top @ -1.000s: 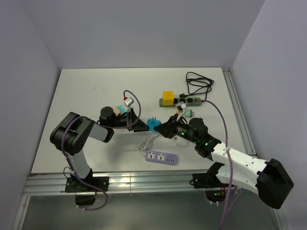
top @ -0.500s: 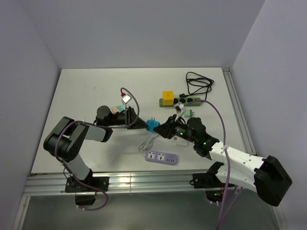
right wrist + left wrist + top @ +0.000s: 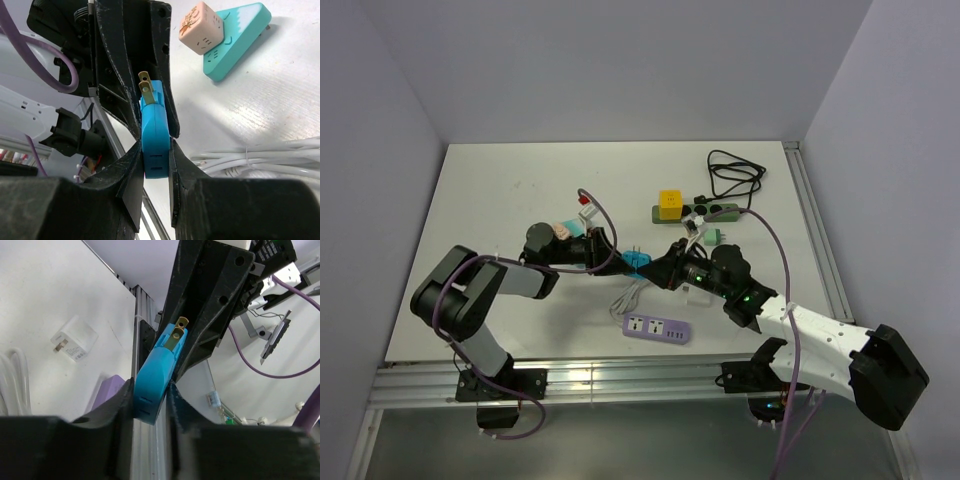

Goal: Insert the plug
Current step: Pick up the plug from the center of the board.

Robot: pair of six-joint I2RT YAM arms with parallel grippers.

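The blue plug (image 3: 638,262) hangs above the table's middle, gripped from both sides. My left gripper (image 3: 621,262) comes in from the left and my right gripper (image 3: 656,270) from the right. In the left wrist view the blue plug (image 3: 155,382), brass prongs pointing up, sits squeezed between the pads of my left gripper (image 3: 150,392), with the right gripper's black fingers (image 3: 210,305) behind it. In the right wrist view my right gripper (image 3: 156,147) is shut on the plug (image 3: 155,132). A purple power strip (image 3: 657,328) lies flat just in front.
A coiled white cable (image 3: 632,295) lies under the plug. A green power strip (image 3: 705,208) carrying a yellow cube (image 3: 670,201) sits at the back right, beside a black cord (image 3: 735,172). A teal adapter (image 3: 235,37) and a pink cube (image 3: 201,27) lie near the left wrist. A white adapter (image 3: 74,338) lies on the table.
My left gripper moved right to the blue plug and closed its jaws on it. The right gripper kept holding the plug and barely shifted.
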